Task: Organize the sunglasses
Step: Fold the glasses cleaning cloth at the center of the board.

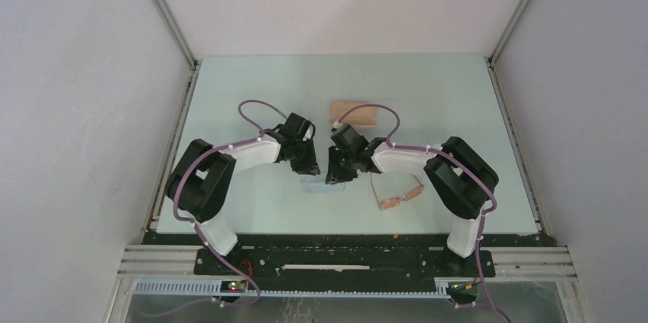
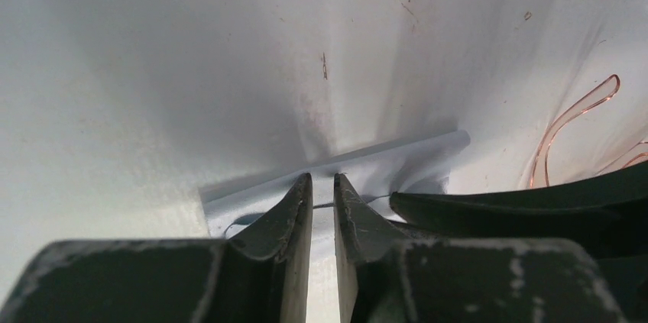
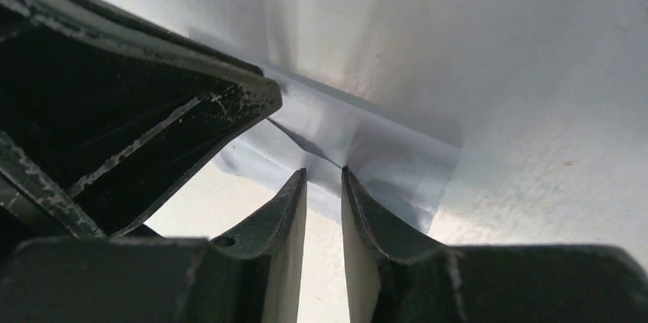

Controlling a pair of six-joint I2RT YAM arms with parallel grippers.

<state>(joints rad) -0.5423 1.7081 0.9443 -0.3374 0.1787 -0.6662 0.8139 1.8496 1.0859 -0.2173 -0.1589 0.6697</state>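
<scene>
Closest to the cams in both wrist views are dark finger pairs filling the bottom of frame. Left pincer [image 2: 322, 179] has its jaws nearly together, a narrow slit btwn them, tips down on the far part of the light blue cloth [image 2: 382, 159]. Right pincer [image 3: 323, 172] looks the same: slim gap, tips on the cloth where a crease runs up to them. Can't tell if either has actually nipped a fold or just rests on it. From above, both arms lean inward and meet over the cloth, mid worktop [image 1: 252, 94], nearly nose to nose.

Sunglasses [image 1: 397, 195] lie just right of the cloth, beside the right forearm, lenses toward the near edge, temple arms spread open. Nothing touches them. Pink case [image 1: 354, 114] sits farther back, beyond the pincers, well apart from the glasses. Can't make out if it is open or shut.

Progress, as I judge it: early. Cloth work is in hand, prob. folding or straightening. Left to do, I reckon: fold the temples, get the glasses to or into the case, and tidy the cloth w/ them.
</scene>
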